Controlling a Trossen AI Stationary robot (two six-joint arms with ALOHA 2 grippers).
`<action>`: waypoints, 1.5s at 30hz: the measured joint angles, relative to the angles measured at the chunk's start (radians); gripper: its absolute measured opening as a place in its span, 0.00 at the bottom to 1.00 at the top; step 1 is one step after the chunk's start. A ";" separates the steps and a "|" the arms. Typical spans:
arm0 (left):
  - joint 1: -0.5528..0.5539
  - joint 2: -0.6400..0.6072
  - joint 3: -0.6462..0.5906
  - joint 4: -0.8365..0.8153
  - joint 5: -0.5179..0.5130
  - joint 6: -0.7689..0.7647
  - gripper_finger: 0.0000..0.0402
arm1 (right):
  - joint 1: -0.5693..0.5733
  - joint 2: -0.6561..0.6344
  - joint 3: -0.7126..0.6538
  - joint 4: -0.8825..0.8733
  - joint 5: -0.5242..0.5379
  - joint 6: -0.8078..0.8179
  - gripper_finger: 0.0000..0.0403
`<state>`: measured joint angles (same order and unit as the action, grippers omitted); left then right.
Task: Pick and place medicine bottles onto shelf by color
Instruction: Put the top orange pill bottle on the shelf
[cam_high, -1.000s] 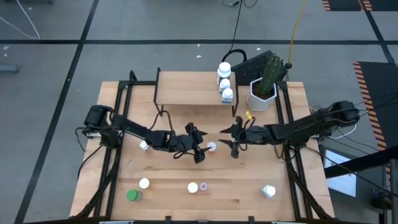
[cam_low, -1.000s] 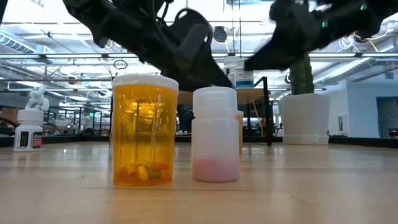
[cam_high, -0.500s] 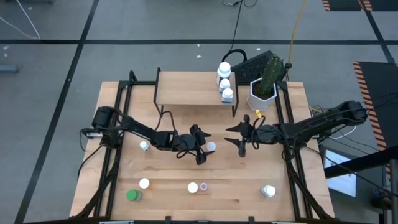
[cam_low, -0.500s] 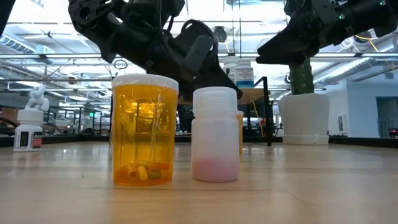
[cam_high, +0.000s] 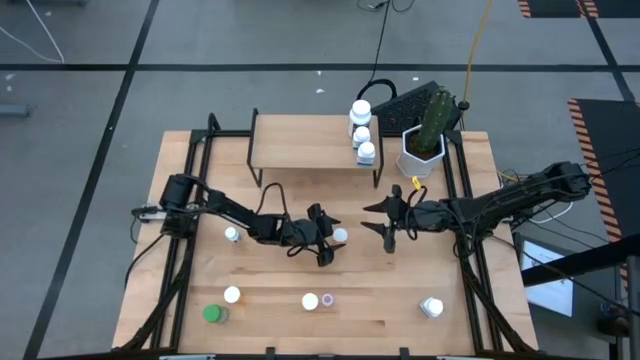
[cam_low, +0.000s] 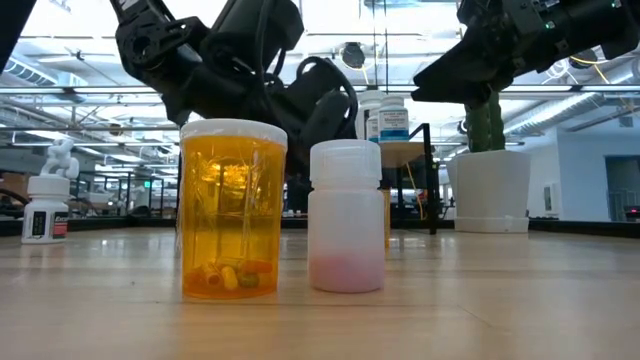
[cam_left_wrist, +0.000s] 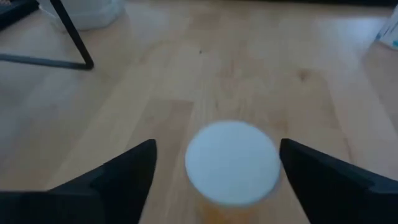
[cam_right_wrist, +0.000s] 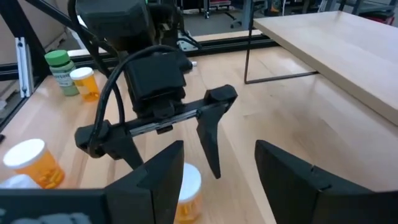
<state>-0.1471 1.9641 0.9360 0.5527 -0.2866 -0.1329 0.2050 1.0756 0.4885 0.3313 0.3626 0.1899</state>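
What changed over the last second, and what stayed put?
The right gripper drew back to the right, away from the white-capped orange bottle. The left gripper stayed open astride that bottle, not yet gripping, its arm shifting slightly. The other bottles, the shelf and the plant pot did not move.

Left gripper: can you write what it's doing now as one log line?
left gripper: open, straddling white-capped orange bottle | grip: not yet closed | right gripper: open, empty, waiting nearby | shelf: three white bottles
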 joint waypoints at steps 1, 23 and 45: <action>0.000 0.000 0.000 0.000 0.000 0.000 0.79 | 0.000 0.000 0.000 0.000 0.000 0.000 0.48; 0.071 -0.272 0.001 -0.205 -0.015 0.074 0.56 | 0.001 -0.125 0.000 -0.015 -0.101 0.034 0.48; 0.695 -0.161 0.509 -0.512 0.307 0.202 0.55 | 0.006 -0.090 0.000 0.016 -0.179 0.034 0.48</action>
<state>0.5477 1.8027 1.4454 0.0411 0.0204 0.0694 0.2108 0.9859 0.4889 0.3474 0.1837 0.2241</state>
